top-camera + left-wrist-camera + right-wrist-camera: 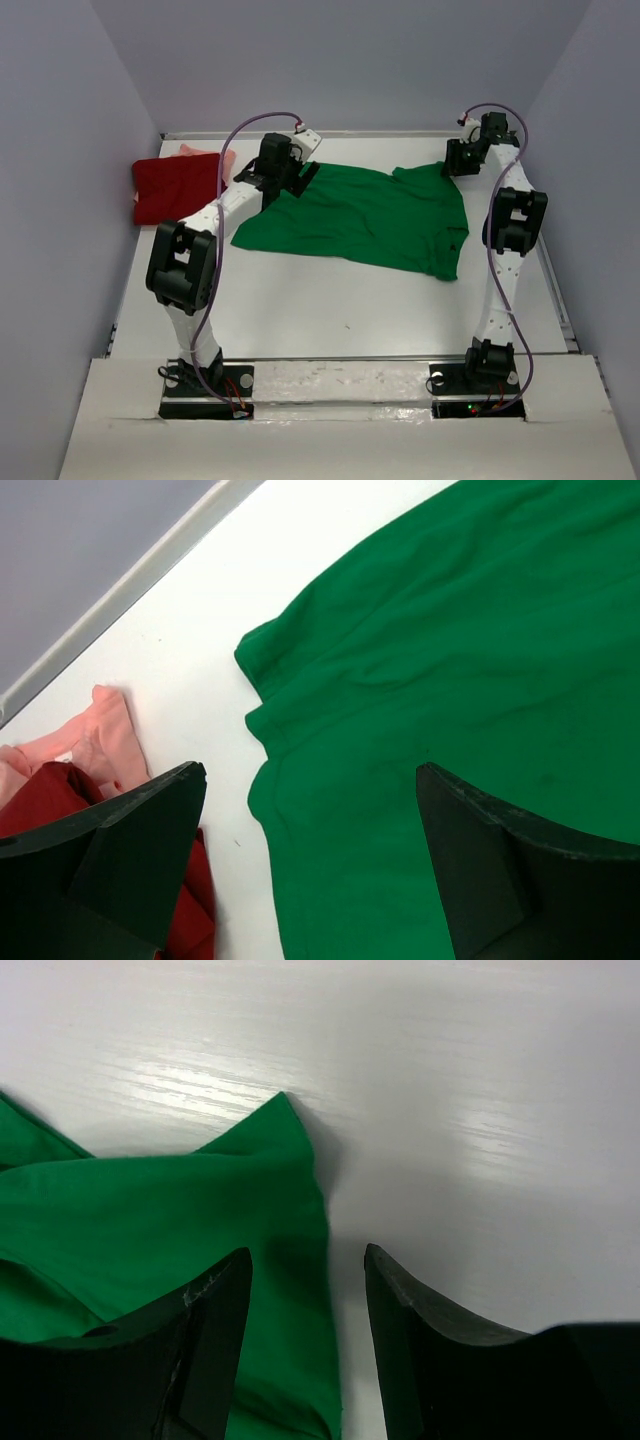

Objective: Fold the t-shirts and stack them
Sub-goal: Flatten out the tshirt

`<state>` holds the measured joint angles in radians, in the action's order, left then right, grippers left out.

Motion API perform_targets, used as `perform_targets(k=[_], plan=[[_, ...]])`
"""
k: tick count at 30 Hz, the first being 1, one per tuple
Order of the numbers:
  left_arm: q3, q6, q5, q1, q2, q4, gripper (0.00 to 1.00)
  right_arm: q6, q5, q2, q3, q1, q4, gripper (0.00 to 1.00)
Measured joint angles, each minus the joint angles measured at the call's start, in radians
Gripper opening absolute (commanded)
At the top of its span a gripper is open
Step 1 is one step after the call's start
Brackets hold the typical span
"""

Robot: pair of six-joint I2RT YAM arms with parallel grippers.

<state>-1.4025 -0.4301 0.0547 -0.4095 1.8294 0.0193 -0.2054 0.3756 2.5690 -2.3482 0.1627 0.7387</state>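
Note:
The bright green t-shirt (360, 215) lies spread and rumpled on the white table (330, 310). My left gripper (303, 178) hovers over its far left edge, wide open with nothing between the fingers (140, 850). In the left wrist view the green cloth (450, 680) fills the right side below the left gripper (310, 780). My right gripper (452, 165) is at the shirt's far right corner. Its jaws stand apart over the green cloth's edge (150, 1220), and the right gripper (307, 1257) pinches nothing. A dark red t-shirt (175, 190) sits folded at the far left, on a salmon-pink one (200, 152).
Grey walls close in the table on the left, back and right. The red shirt (50, 800) and pink shirt (100, 740) lie just left of my left gripper, near the back wall's edge (120, 590). Bare table (480, 1110) lies right of the green corner.

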Motion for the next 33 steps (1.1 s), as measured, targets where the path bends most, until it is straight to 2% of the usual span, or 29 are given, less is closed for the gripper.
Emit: perform_targets(k=[6,8,11,12,13,19,26,29,33], plan=[[0.005,-0.011,0.023,-0.016,0.0,-0.009,0.99,0.0,0.056,0.015,-0.014,0.0,0.011,0.52],[0.005,-0.013,0.027,-0.019,0.0,-0.01,0.99,-0.002,0.074,0.017,-0.015,0.001,0.014,0.48],[0.005,-0.017,0.03,-0.023,0.0,-0.009,0.99,-0.007,0.09,0.018,-0.013,0.001,0.021,0.28],[0.005,-0.018,0.031,-0.024,0.0,-0.01,0.99,-0.012,0.096,0.018,-0.013,0.001,0.027,0.08],[0.005,-0.018,0.031,-0.024,0.0,-0.01,0.99,-0.016,0.098,0.019,-0.013,0.001,0.032,0.0],[0.005,-0.024,0.04,-0.029,0.0,-0.008,0.99,-0.019,0.101,0.022,-0.013,0.001,0.054,0.0],[-0.013,-0.068,0.118,-0.021,0.041,0.045,0.97,-0.019,0.102,0.019,-0.009,0.001,0.054,0.0],[-0.117,-0.08,0.079,0.008,0.15,0.037,0.96,-0.02,0.102,0.008,0.011,0.001,0.054,0.0],[-0.361,-0.062,-0.016,0.084,0.359,-0.039,0.96,-0.027,0.099,-0.017,0.051,0.001,0.058,0.0]])
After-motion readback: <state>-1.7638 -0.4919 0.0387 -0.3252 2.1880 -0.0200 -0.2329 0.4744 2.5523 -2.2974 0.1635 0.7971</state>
